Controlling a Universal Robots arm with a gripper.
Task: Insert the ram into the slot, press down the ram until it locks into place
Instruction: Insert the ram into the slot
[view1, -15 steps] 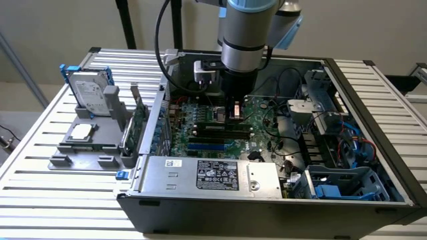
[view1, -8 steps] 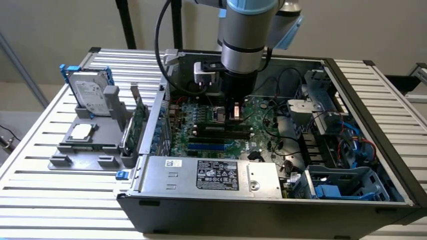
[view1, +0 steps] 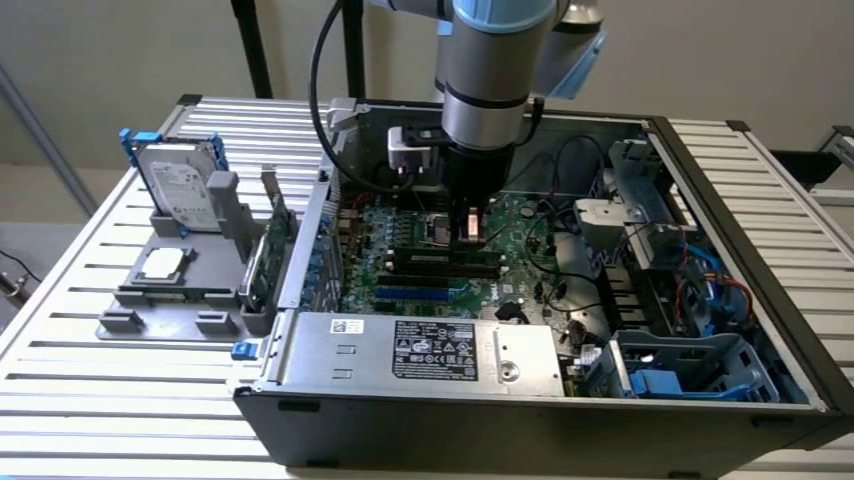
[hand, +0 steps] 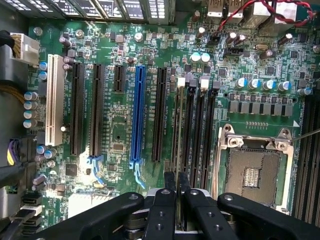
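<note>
The claw (view1: 467, 230) hangs low over the motherboard (view1: 363, 285) in the exterior view, and in the wrist view its nearly closed fingers (hand: 169, 182) pinch the ram (hand: 177, 150) edge-on at the slot (hand: 181, 87), where any tilt could jam it under pressure.

End of ram (hand: 178, 125) behind hand (hand: 177, 181)

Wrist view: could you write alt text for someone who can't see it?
A black gripper pinches a thin memory stick, seen edge-on, lined up along one of four long black slots on a green computer board. A blue socket lies to one side of them, an empty processor socket to the other.
</note>
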